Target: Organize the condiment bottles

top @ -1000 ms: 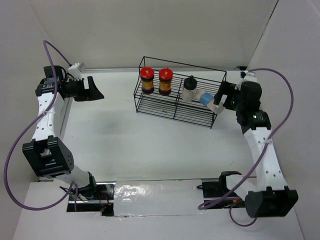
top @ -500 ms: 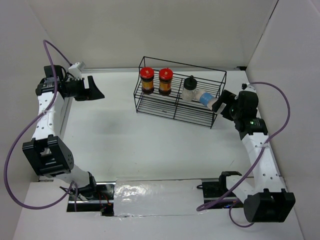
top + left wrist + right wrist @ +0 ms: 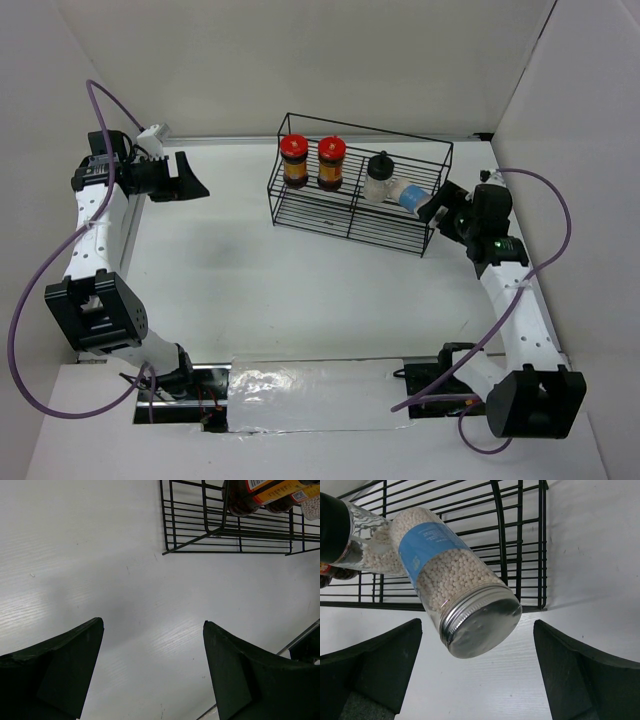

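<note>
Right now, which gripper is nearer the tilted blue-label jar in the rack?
Right. The right gripper is open just off the cap of the blue-label jar, at the right end of the rack. The left gripper is open far across the table, near its left edge.

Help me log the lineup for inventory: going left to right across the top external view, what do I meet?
left end effector → first red-capped jar → second red-capped jar → black-capped jar → blue-labelled jar, tilted → right end effector
</note>
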Available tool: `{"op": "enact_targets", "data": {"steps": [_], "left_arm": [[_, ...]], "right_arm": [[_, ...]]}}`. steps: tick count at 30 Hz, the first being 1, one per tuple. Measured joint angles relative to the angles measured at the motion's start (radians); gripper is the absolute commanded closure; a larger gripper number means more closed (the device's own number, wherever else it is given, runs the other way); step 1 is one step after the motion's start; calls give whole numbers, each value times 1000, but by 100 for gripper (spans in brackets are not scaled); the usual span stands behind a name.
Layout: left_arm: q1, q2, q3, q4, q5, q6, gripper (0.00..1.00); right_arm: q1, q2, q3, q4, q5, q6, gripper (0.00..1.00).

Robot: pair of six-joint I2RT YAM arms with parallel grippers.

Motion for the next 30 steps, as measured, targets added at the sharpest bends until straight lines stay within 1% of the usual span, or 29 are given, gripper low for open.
{"op": "enact_targets", "data": {"steps": [5, 7, 10, 11, 15, 16, 18, 19, 21, 22, 24, 25, 26, 30], "left_arm": [[0, 0, 0, 0, 0, 0, 7], [0, 0, 0, 0, 0, 0, 7], [0, 0, 0, 0, 0, 0, 7], [0, 0, 0, 0, 0, 0, 7], [0, 0, 0, 0, 0, 0, 7], [0, 0, 0, 0, 0, 0, 7], [0, 0, 0, -1, 0, 0, 7], [0, 0, 0, -1, 0, 0, 7], [0, 0, 0, -1, 0, 0, 7], [0, 0, 0, -1, 0, 0, 7], [0, 0, 0, -1, 1, 0, 7], [0, 0, 0, -1, 1, 0, 7], [0, 0, 0, -1, 1, 0, 7], [0, 1, 2, -2, 1, 0, 7]], "right_arm": [[-5, 17, -1, 35, 0, 5, 6], [-8, 18, -1, 43, -1, 4, 11], [-11, 24, -1, 53, -4, 1, 19], [-11, 26, -1, 55, -8, 1, 24], [-11, 27, -1, 54, -16, -1, 31], [-11, 27, -1, 53, -17, -3, 38], [-11, 27, 0, 51, -16, -9, 47], [-11, 26, 2, 47, -16, -14, 55], [-11, 25, 11, 32, -11, -23, 58], [-10, 24, 17, 23, -7, -28, 64], [-7, 24, 36, -1, 6, -42, 67], [-4, 24, 48, -14, 13, -52, 71], [1, 25, 65, -32, 23, -63, 72], [21, 63, 196, -122, 60, -139, 77]]}}
